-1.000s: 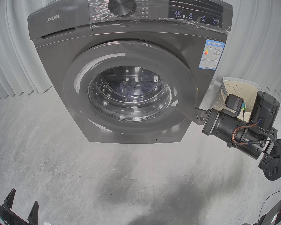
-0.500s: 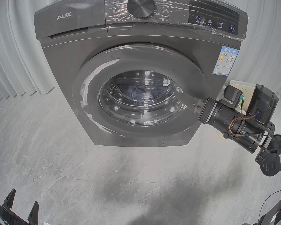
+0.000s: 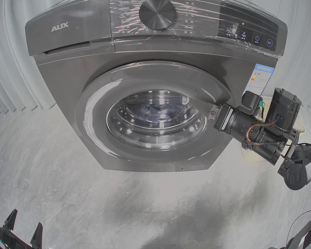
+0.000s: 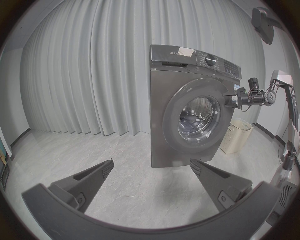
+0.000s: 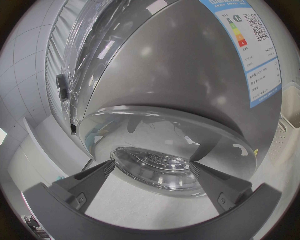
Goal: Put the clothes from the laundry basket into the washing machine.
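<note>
The washing machine stands on the pale marbled floor with its round door shut. The right pincer sits at the door's right edge with its fingers apart. One finger lies against the glossy grey rim, and the placement suits a grip on the latch side, probably to swing the door. Whether the fingers touch the rim cannot be told. Behind the domed glass porthole a dark blue fabric appears to lie in the ribbed steel drum, so some clothes are judged to be loaded already. The laundry basket is cream plastic with perforated walls and rests on the floor just beside the machine's right flank, within reach of the right arm. Its contents cannot be seen. The left pincer is held low and well apart from the machine, fingers spread and gripping nothing — a parked position that leaves the door's swing free. The machine body is smooth brushed-grey metal. Crinkled clear film covers the control panel and its machined dial.
</note>
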Tool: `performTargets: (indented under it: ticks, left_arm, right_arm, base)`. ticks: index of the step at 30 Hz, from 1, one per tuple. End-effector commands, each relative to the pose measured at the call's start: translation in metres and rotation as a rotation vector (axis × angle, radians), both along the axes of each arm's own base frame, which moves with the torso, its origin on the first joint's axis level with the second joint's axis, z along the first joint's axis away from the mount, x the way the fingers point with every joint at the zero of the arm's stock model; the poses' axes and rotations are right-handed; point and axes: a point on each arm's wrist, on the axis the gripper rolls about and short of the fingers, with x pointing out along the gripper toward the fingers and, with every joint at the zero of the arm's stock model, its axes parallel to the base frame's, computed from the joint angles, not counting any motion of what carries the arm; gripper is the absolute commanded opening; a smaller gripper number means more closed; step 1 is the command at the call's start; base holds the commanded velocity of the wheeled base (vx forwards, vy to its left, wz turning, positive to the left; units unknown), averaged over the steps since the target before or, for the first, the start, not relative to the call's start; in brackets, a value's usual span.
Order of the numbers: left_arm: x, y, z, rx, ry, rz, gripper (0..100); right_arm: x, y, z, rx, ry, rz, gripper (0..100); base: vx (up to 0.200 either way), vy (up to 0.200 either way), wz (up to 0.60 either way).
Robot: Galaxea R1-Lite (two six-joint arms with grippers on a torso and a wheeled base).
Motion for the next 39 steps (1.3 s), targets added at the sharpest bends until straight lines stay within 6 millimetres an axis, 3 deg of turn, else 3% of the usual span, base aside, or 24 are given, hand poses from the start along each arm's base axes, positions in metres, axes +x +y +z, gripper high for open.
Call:
performTargets:
  ticks: [1, 3, 5, 6, 7, 10, 11, 16, 18, 21, 24, 25, 32, 39]
  left_arm:
    - [0.0, 0.0, -0.005, 0.0, 0.004, 0.002, 100]
    - [0.0, 0.0, -0.005, 0.0, 0.004, 0.0, 100]
    - [0.0, 0.0, -0.005, 0.0, 0.004, 0.0, 100]
    - [0.0, 0.0, -0.005, 0.0, 0.004, 0.0, 100]
    - [0.0, 0.0, -0.005, 0.0, 0.004, 0.002, 100]
    - [0.0, 0.0, -0.005, 0.0, 0.004, -0.001, 100]
    - [0.0, 0.0, -0.005, 0.0, 0.004, 0.002, 100]
    - [0.0, 0.0, -0.005, 0.0, 0.004, -0.001, 100]
    - [0.0, 0.0, -0.005, 0.0, 0.004, 0.0, 100]
    - [0.0, 0.0, -0.005, 0.0, 0.004, 0.0, 100]
    - [0.0, 0.0, -0.005, 0.0, 0.004, 0.0, 100]
    - [0.0, 0.0, -0.005, 0.0, 0.004, 0.0, 100]
    - [0.0, 0.0, -0.005, 0.0, 0.004, -0.001, 100]
    - [0.0, 0.0, -0.005, 0.0, 0.005, -0.003, 100]
  right_arm:
    - [-0.007, -0.002, -0.001, 0.002, -0.016, -0.011, 100]
    - [-0.022, -0.006, -0.003, -0.024, -0.029, 0.016, 100]
    - [-0.053, -0.004, -0.017, -0.071, -0.005, 0.115, 100]
    - [-0.083, -0.003, -0.031, -0.11, 0.018, 0.244, 100]
    - [-0.095, -0.005, -0.038, -0.132, 0.034, 0.291, 100]
    - [-0.126, -0.018, -0.059, -0.201, 0.052, 0.375, 100]
    - [-0.138, -0.03, -0.071, -0.251, 0.054, 0.388, 100]
    - [-0.16, -0.066, -0.083, -0.3, 0.015, 0.32, 100]
    - [-0.166, -0.095, -0.087, -0.32, -0.024, 0.147, 100]
    - [-0.17, -0.111, -0.086, -0.332, -0.051, 0.037, 100]
    - [-0.189, -0.131, -0.082, -0.317, -0.109, -0.098, 100]
    - [-0.204, -0.14, -0.082, -0.305, -0.143, -0.146, 100]
    - [-0.242, -0.157, -0.101, -0.342, -0.146, -0.306, 100]
    - [-0.263, -0.161, -0.119, -0.346, -0.141, -0.357, 100]
  base:
    - [0.0, 0.0, 0.0]
    - [0.0, 0.0, 0.0]
    - [0.0, 0.0, 0.0]
    - [0.0, 0.0, 0.0]
    - [0.0, 0.0, 0.0]
    - [0.0, 0.0, 0.0]
    - [0.0, 0.0, 0.0]
    - [0.0, 0.0, 0.0]
    - [0.0, 0.0, 0.0]
    - [0.0, 0.0, 0.0]
    - [0.0, 0.0, 0.0]
    - [0.0, 0.0, 0.0]
    - [0.0, 0.0, 0.0]
    - [0.0, 0.0, 0.0]
